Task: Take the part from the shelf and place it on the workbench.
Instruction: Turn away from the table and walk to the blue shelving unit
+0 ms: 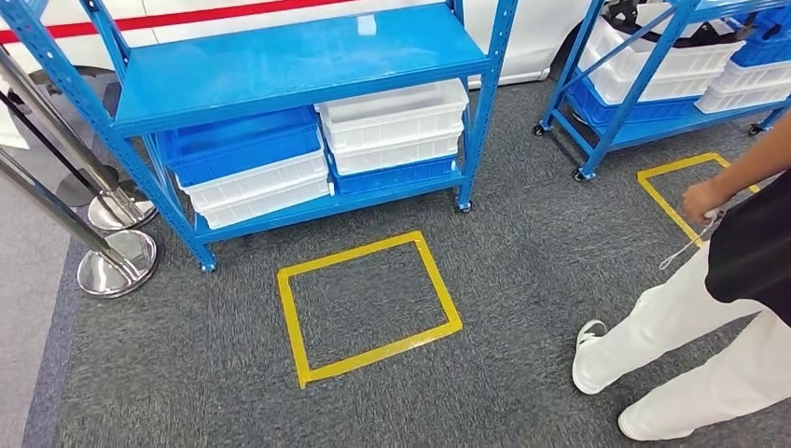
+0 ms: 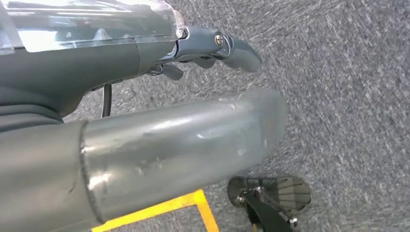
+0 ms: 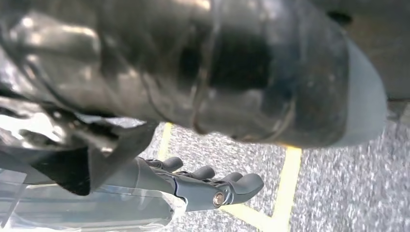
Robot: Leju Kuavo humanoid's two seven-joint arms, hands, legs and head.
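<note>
A blue shelf rack stands ahead of me, its upper deck bare. On its lower deck sit stacked blue and white bins and a second stack; I cannot make out any part inside them. My left hand hangs over grey carpet, its dark fingers stretched out with nothing in them. My right hand also hangs over carpet, its fingers apart and holding nothing.
A yellow tape square marks the carpet in front of the rack. A person in white trousers stands at the right, holding a cord. A second blue rack with bins is behind them. Chrome stanchion bases stand at the left.
</note>
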